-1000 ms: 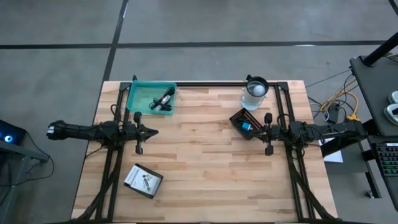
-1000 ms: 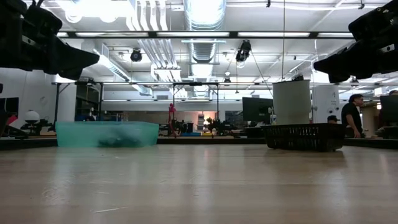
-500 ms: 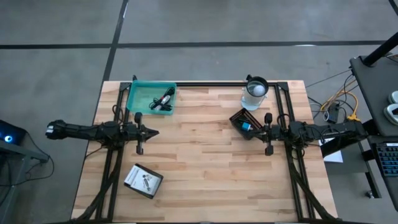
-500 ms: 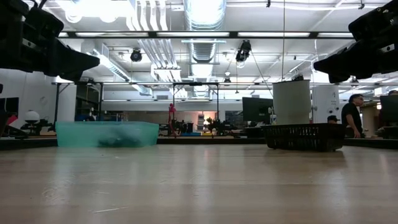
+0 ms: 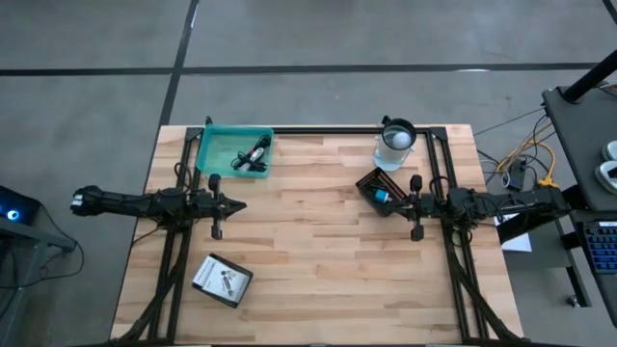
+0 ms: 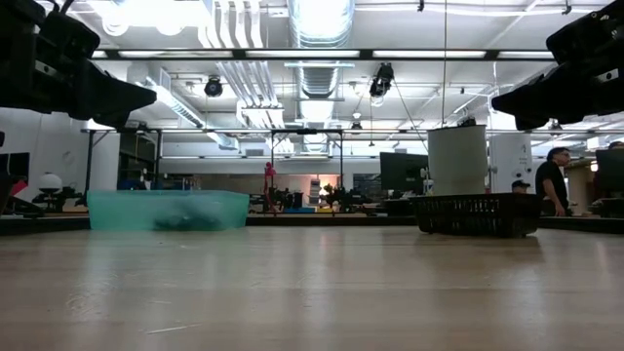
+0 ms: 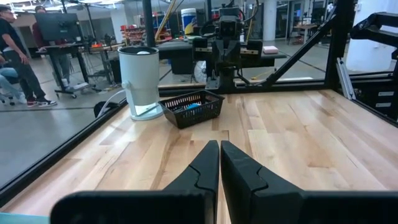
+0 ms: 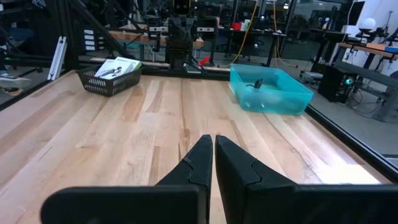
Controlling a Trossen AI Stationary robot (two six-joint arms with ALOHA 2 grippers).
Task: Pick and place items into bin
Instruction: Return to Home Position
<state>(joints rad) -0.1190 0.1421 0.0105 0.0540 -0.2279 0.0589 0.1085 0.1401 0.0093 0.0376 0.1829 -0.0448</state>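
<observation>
A teal bin stands at the far left of the table, and a black-and-red cable lies in it; the right wrist view shows the bin too. A small black basket at the near left holds flat white packets. Another black basket, with a blue thing in it, sits at the far right. My left gripper hangs shut above the table's left side, pointing level toward the right. My right gripper hangs shut just beside the right basket, pointing toward the left. Both hold nothing.
A white cylinder with a white ball stands behind the right basket. A black frame rail runs along the far edge, with struts down both sides. Bare wood lies between the two grippers. People stand in the room beyond.
</observation>
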